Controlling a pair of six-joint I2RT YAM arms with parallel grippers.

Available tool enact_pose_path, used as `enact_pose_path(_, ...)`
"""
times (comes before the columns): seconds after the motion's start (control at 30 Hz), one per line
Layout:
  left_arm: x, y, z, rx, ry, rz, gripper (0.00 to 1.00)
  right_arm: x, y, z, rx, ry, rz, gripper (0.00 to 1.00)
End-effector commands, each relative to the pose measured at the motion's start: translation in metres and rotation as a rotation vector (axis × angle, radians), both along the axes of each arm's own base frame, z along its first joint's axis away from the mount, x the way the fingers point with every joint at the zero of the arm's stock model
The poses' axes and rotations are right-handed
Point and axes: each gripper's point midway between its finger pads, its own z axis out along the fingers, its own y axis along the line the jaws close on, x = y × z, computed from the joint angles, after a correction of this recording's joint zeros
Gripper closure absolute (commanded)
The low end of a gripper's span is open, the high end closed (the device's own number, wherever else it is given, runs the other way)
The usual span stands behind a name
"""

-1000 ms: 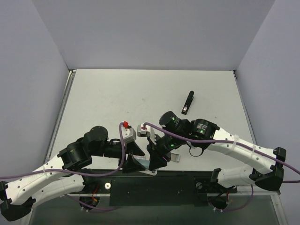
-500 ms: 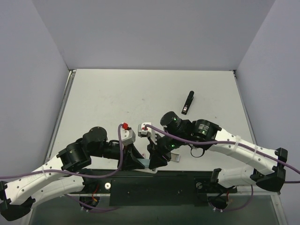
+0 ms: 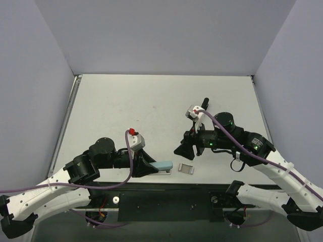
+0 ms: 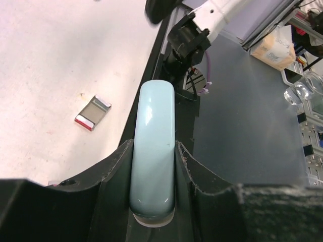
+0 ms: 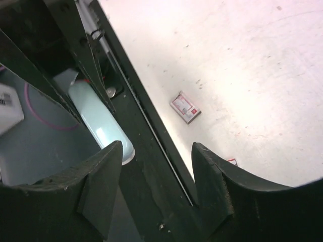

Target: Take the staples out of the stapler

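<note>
My left gripper (image 4: 153,146) is clamped on the pale blue stapler (image 4: 154,116), one black finger (image 4: 118,171) pressed against each long side near its rear end, so the rounded nose sticks out beyond the fingertips. From overhead, that stapler (image 3: 163,166) sits at the near edge of the table (image 3: 126,111), pointing to the right, with its nose over the white table top, just short of the dark strip that runs along the edge; I cannot tell whether its underside rests on anything. My right gripper (image 5: 157,151) has its jaws spread with nothing between them, and from above I see it (image 3: 182,150) hanging over the table just beyond and right of the stapler, apart from it. Its wrist camera looks down past its fingers at the stapler (image 5: 98,123). A small red-and-silver box (image 3: 186,169) lies flat on the table just beside the stapler's nose, not touching it. Farther back, a narrow black object (image 3: 204,102) shows partly behind the right arm.
</note>
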Motion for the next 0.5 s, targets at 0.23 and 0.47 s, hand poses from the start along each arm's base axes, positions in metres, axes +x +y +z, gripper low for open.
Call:
enact_pose_path(0.23, 0.048, -0.023, 0.047, -0.204, -0.011, 0.224, 1.0, 0.074, -0.033, 0.007, 0.076, -0.04, -0.47, 0.46)
enact_pose_path(0.47, 0.103, -0.012, 0.067, -0.308, 0.068, 0.499, 1.0, 0.114, -0.057, 0.007, 0.243, 0.028, -0.721, 0.44)
